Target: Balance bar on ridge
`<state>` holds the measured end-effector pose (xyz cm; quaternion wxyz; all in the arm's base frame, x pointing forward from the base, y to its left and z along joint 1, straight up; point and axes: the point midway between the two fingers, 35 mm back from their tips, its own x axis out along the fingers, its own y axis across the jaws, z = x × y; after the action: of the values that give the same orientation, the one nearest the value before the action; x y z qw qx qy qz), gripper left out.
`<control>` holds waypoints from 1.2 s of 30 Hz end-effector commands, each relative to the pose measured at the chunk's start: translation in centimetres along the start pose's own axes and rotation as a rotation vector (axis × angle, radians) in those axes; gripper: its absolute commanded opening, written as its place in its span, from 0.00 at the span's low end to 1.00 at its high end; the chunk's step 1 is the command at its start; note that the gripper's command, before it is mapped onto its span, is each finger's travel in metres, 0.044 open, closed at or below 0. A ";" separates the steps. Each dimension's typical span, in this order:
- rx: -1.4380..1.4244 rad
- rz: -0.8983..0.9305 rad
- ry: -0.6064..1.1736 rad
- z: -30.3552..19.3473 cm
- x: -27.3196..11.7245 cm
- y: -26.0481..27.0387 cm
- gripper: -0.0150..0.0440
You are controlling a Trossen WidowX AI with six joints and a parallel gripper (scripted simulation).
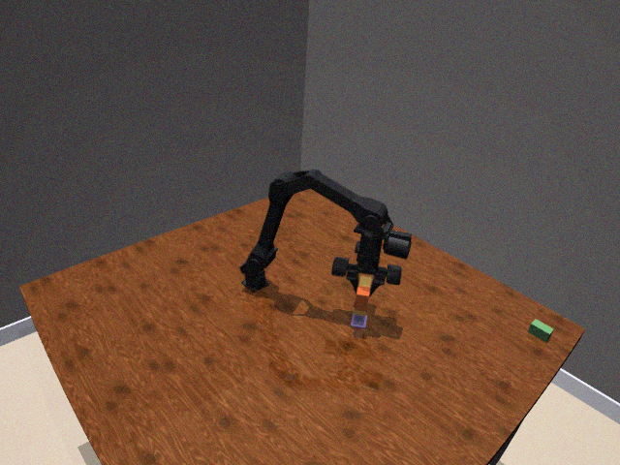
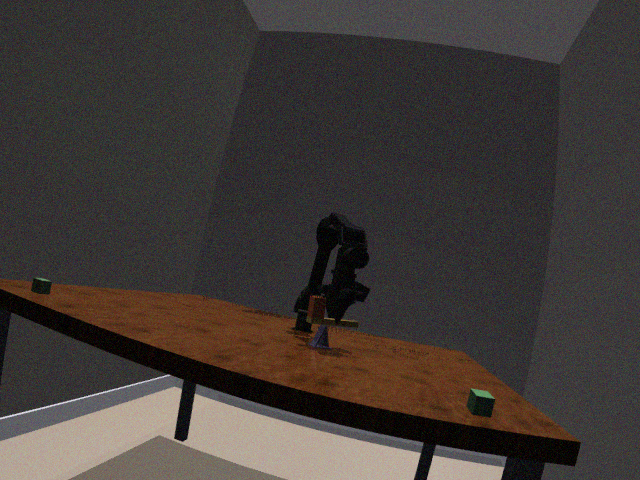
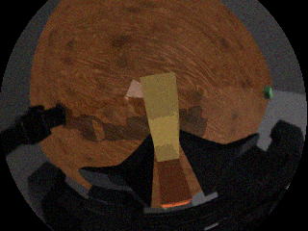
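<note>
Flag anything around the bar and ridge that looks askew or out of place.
Nothing stands out. The gripper is shut on the yellow bar, which looks about level over the purple ridge and off the table. An orange block sits on one end. Two green cubes sit apart near the edges.

yellow bar point(image 3: 161, 115), purple ridge point(image 2: 320, 338)

1. We see a green block point(image 1: 541, 330) near the table's point(image 1: 150, 350) right edge.
2. In the exterior view, we see another green block point(image 2: 41, 285) at the far left end.
</note>
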<state>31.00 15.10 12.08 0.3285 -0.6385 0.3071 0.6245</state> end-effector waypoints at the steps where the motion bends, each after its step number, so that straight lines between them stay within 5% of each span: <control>1: 0.001 -0.001 0.003 0.0 0.1 0.0 0.25; 36: 0.001 -0.001 0.003 0.0 0.4 0.0 0.25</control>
<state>31.00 15.11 11.90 0.3288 -0.6392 0.3065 0.6240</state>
